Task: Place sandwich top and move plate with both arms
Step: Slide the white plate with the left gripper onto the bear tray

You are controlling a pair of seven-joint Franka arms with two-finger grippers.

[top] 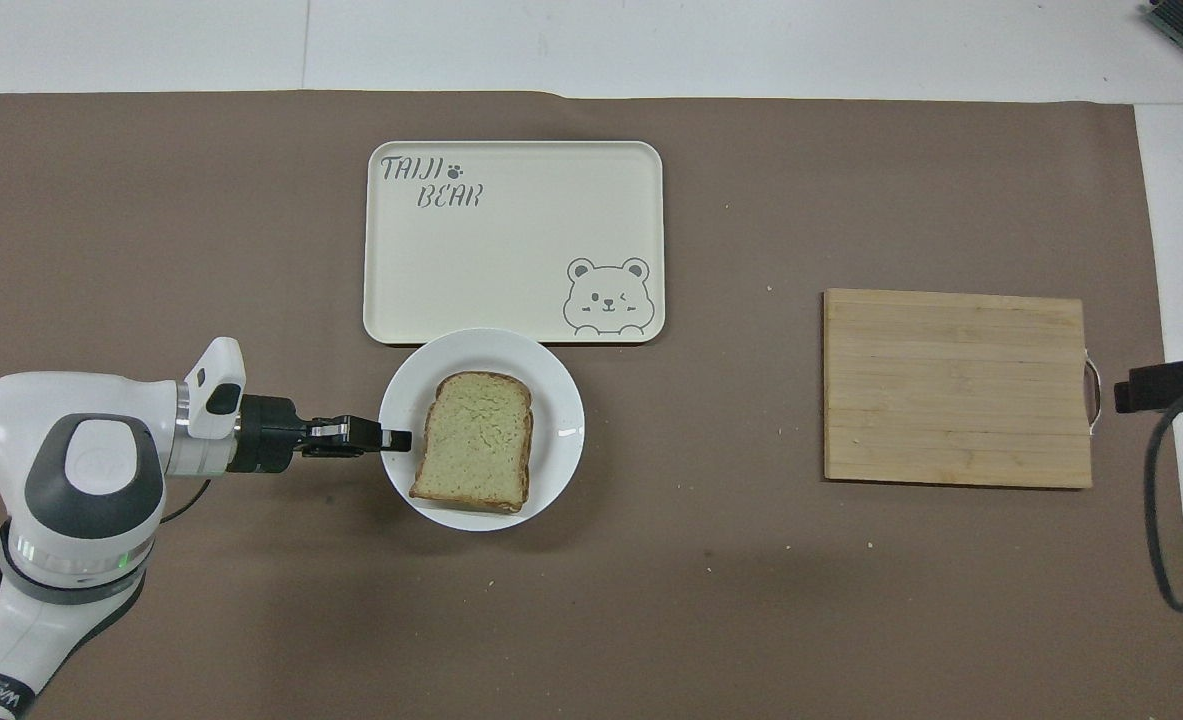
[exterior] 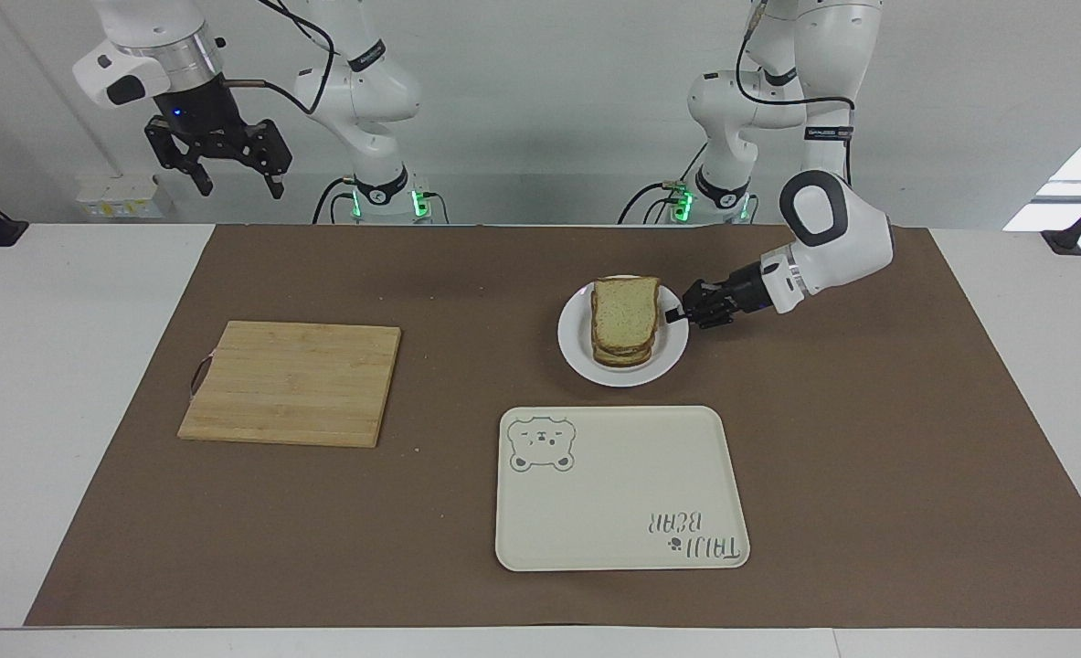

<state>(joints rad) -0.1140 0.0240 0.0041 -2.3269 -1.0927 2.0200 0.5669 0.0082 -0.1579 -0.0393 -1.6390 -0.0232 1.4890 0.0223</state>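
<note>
The sandwich top [exterior: 627, 308] [top: 476, 440], a pale speckled slice with a brown crust, lies on a stack of sandwich layers on the small white plate [exterior: 663, 366] [top: 551, 395]. My left gripper [exterior: 675, 315] [top: 398, 439] is shut on the plate's rim at the edge toward the left arm's end of the table. The plate's edge farthest from the robots overlaps the cream tray [exterior: 620, 489] [top: 513, 242] in the overhead view. My right gripper [exterior: 234, 178] waits high over the right arm's end of the table, open and holding nothing.
A wooden cutting board [exterior: 291, 382] [top: 956, 387] lies toward the right arm's end. A brown mat [exterior: 869, 439] [top: 151, 230] covers the table. A black part of the right arm [top: 1171, 385] with a cable shows at the overhead view's edge.
</note>
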